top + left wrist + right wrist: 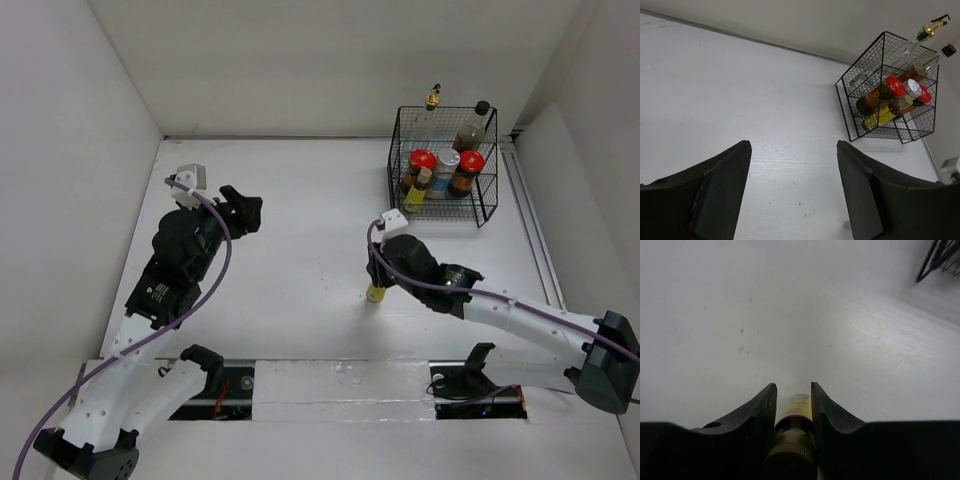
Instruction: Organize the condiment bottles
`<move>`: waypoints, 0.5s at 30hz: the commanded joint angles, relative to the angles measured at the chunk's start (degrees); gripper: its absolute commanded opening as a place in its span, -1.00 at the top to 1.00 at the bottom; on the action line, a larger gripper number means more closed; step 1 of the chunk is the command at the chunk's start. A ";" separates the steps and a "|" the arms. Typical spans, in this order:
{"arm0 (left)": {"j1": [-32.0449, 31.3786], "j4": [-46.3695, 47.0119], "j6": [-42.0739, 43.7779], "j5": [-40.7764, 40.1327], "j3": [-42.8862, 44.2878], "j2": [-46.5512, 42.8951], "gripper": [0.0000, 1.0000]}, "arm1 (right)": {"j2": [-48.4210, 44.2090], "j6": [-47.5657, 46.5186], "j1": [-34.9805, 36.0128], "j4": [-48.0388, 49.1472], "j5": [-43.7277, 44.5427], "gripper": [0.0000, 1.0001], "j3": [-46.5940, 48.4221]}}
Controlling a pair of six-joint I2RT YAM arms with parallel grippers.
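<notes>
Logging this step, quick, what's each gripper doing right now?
Left gripper: open, holding nothing.
Right gripper: shut on the tiny yellow bottle.

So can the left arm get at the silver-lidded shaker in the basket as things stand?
Probably not easily. The left gripper is open and free, but the silver-lidded shaker stands far off to the right inside the wire basket, packed between two red-lidded jars, so only its top looks open.

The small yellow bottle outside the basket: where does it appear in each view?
Top external: the yellow bottle stands at centre, below-left of the black wire basket.
Left wrist: not in it.
Right wrist: bottom centre, inside the right gripper.
Shared landmark: the basket, in all three views.
</notes>
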 commanded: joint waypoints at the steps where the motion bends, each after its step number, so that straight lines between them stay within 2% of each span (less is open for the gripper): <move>1: -0.12 2.48 0.81 0.87 -0.04 -0.58 -0.29 | -4.01 -2.81 -1.02 5.30 9.65 0.72 9.89; 5: -0.12 2.48 0.81 1.40 -0.04 -0.66 -0.29 | -4.02 -8.17 -10.06 6.69 13.00 0.72 16.57; 7: -0.12 2.48 0.81 1.40 -0.04 -0.67 -0.29 | -3.41 -8.97 -18.14 8.10 13.00 0.72 19.55; 13: -0.12 2.48 0.81 1.40 -0.04 -1.81 -0.29 | 2.21 -9.68 -38.69 12.85 5.64 0.72 25.27; 15: -0.12 2.48 0.81 1.40 -0.04 -1.81 -0.29 | 6.23 -9.16 -42.32 13.63 3.26 0.75 27.30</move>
